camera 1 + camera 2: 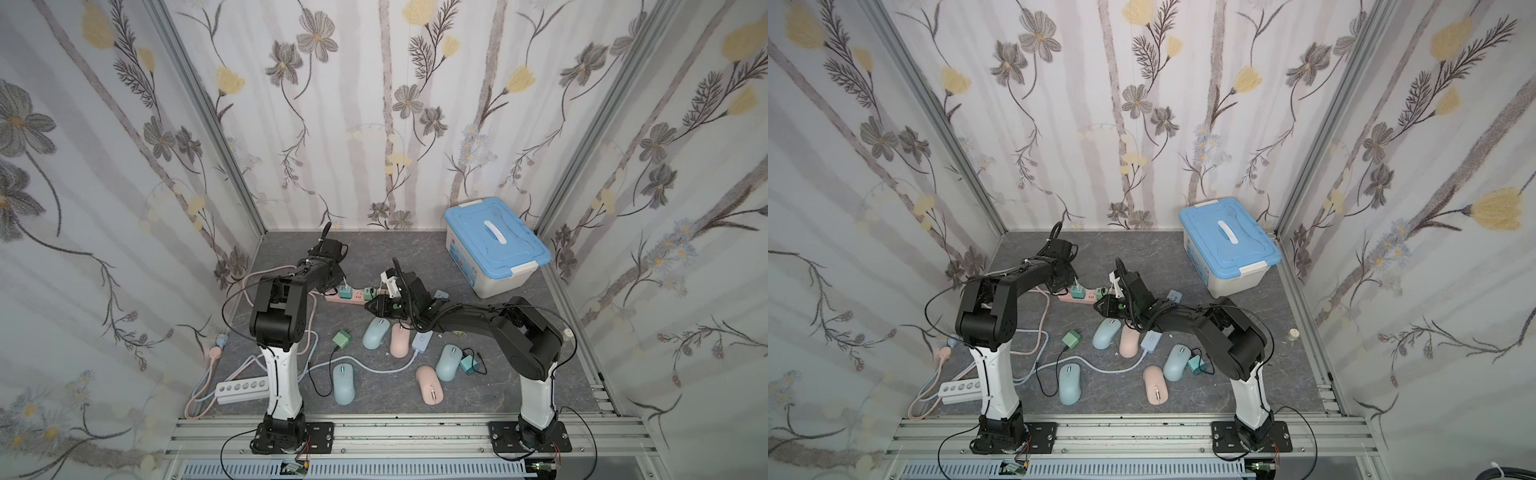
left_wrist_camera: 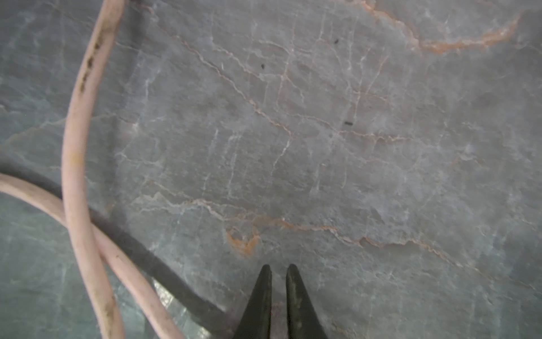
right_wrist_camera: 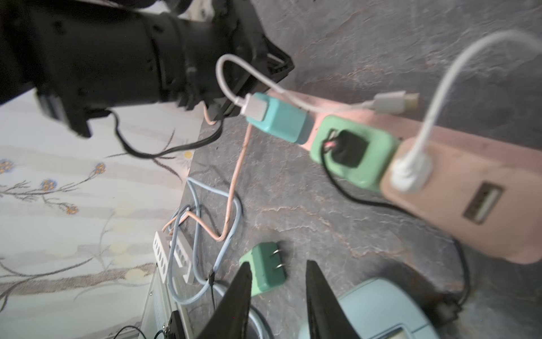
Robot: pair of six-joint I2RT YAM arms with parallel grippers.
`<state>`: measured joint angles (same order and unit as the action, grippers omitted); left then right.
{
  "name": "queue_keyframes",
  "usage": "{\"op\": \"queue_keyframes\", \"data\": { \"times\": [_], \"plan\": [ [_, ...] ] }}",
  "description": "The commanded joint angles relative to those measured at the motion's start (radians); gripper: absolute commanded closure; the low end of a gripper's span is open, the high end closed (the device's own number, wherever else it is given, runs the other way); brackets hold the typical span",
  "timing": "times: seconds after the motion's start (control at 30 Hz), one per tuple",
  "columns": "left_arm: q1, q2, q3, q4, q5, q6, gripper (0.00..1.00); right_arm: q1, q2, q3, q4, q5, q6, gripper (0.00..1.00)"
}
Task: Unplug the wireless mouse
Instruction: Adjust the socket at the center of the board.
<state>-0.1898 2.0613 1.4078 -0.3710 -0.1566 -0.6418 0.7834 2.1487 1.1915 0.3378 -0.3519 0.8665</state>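
Blue-lid box (image 1: 465, 232), wht pwr strip (image 1: 241, 388)

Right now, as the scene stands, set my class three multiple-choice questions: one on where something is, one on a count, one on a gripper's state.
1. Where does the blue-lidded box stand on the table?
A. far right corner
B. near left corner
C. between the arm bases

2. How many pink mice lie on the table?
A. one
B. two
C. four

3. How do the jaws of the left gripper stand?
A. shut, empty
B. wide open
C. out of every view

Answers:
1 A: both top views show it at the far right.
2 B: one lies beside a blue mouse, one nearer the front.
3 A: the left wrist view shows its fingers nearly together, with nothing between them.
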Motion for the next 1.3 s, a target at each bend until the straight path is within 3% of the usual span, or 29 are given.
{"op": "queue_keyframes", "data": {
  "times": [0.0, 0.53, 0.87, 1.07, 1.27],
  "plan": [
    [-0.018, -0.028, -0.029, -0.003, 0.025, -0.043, 0.86, -0.036, 0.03, 0.037, -0.022, 0.02, 0.012, 0.68],
    [-0.099, -0.177, -0.222, 0.036, 0.044, -0.165, 0.85, -0.119, 0.07, 0.082, -0.091, 0.126, -0.001, 0.69],
    [-0.099, -0.365, -0.233, -0.088, -0.049, -0.106, 0.67, -0.132, 0.026, 0.14, -0.137, 0.132, -0.058, 0.66],
    [-0.099, -0.528, -0.279, -0.132, -0.095, -0.088, 0.59, -0.133, -0.065, 0.072, -0.104, 0.139, -0.05, 0.56],
    [-0.107, -0.669, -0.34, -0.132, -0.015, -0.068, 0.46, -0.133, -0.164, -0.034, -0.043, 0.131, -0.027, 0.38]
  ]
}}
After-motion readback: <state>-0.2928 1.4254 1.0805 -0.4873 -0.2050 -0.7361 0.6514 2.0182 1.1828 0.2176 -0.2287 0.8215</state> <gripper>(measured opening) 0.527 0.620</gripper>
